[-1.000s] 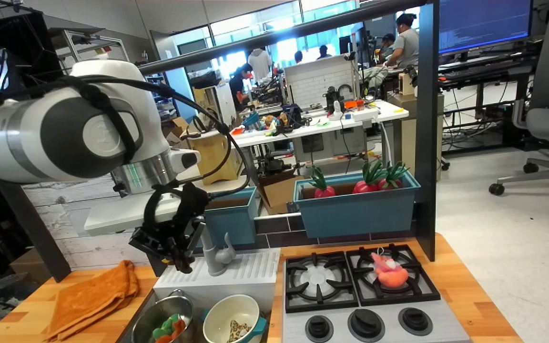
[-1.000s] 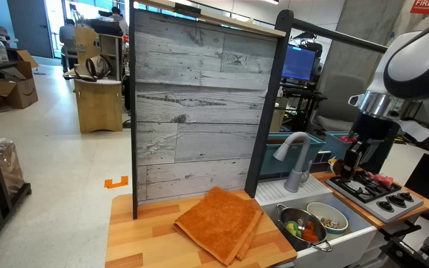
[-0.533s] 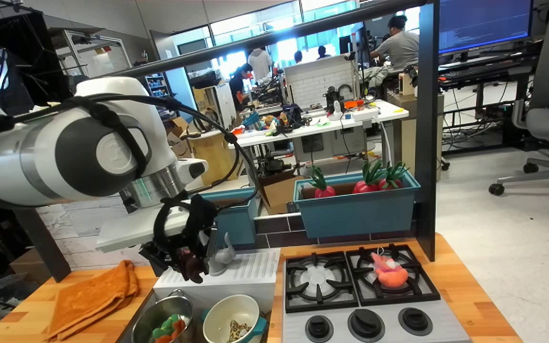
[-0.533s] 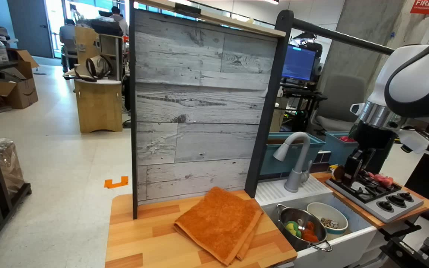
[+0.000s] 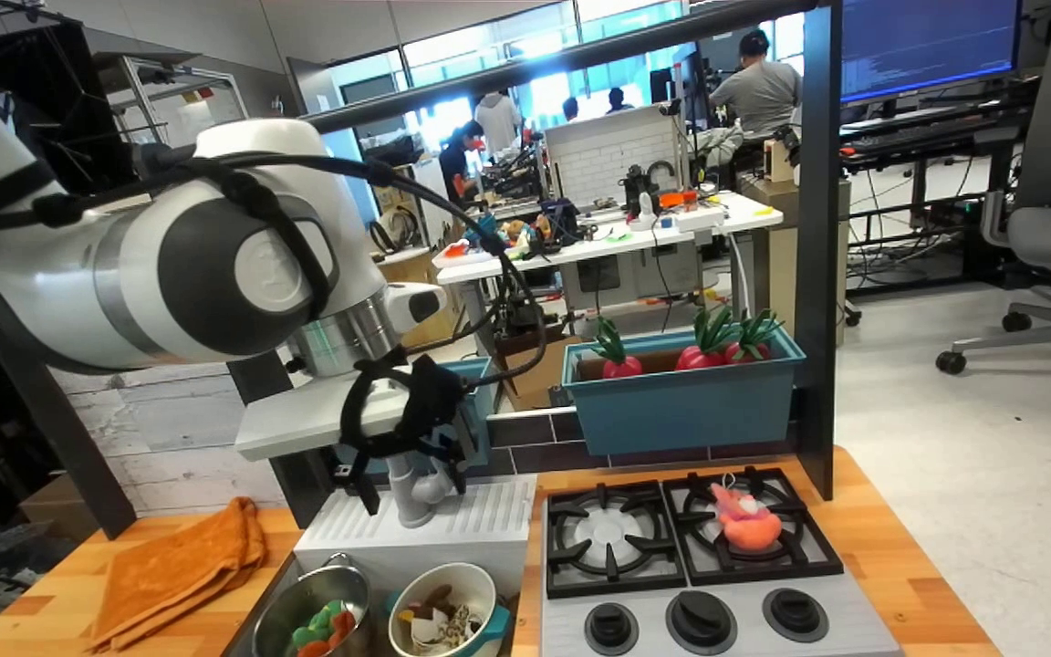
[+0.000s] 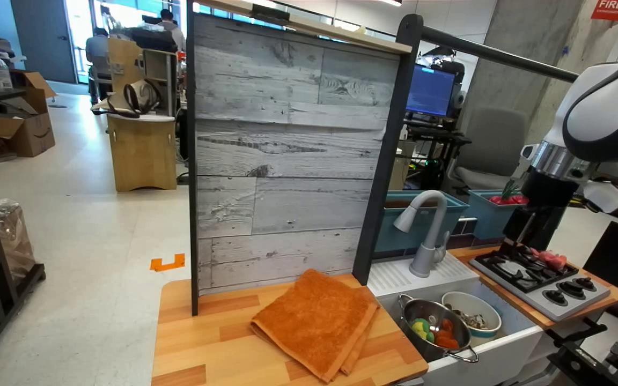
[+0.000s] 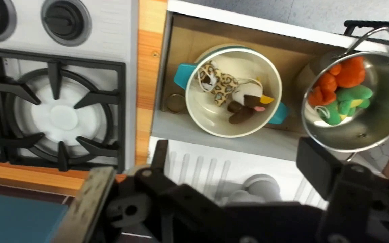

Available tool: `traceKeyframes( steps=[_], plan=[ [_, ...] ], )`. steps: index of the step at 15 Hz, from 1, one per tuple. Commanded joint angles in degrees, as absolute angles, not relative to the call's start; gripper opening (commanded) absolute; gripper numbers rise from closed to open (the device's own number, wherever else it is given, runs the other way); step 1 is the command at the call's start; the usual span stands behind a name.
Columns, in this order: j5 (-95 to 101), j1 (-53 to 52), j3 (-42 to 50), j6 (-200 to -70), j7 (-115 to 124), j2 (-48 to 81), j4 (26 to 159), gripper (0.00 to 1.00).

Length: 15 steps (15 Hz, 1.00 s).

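Observation:
My gripper stands open, with nothing between its wide-apart black fingers. It hangs above the drainboard and sink, as an exterior view of the gripper also shows. A brown and white plush toy with a yellow beak lies in the cream pot with teal handles, against a leopard-print plush. Beside it in the sink, a steel pot holds an orange plush and a green plush. Under the jaws the grey faucet is partly hidden by the gripper body.
A stove stands beside the sink, with a pink-orange plush on its far burner. Behind are blue planters, one with toy radishes. An orange cloth lies on the wooden counter by the upright grey panel.
The gripper was shut on the brown plush toy, dipped lower, then opened and rose. The toy dropped into the cream pot. The arm shifted toward the stove side in an exterior view.

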<state>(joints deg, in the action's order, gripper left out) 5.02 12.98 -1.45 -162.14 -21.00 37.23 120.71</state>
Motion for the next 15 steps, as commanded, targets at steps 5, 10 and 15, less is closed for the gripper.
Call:
traceKeyframes(
  steps=[5,10,15],
  plan=[
    [6.0,16.7,10.8,-161.1,-14.3,42.0,108.9,1.0],
    [6.4,18.4,13.7,-160.6,-13.0,43.3,106.5,1.0],
    [7.2,16.6,17.6,-164.8,-7.9,52.3,96.7,1.0]
  ],
)
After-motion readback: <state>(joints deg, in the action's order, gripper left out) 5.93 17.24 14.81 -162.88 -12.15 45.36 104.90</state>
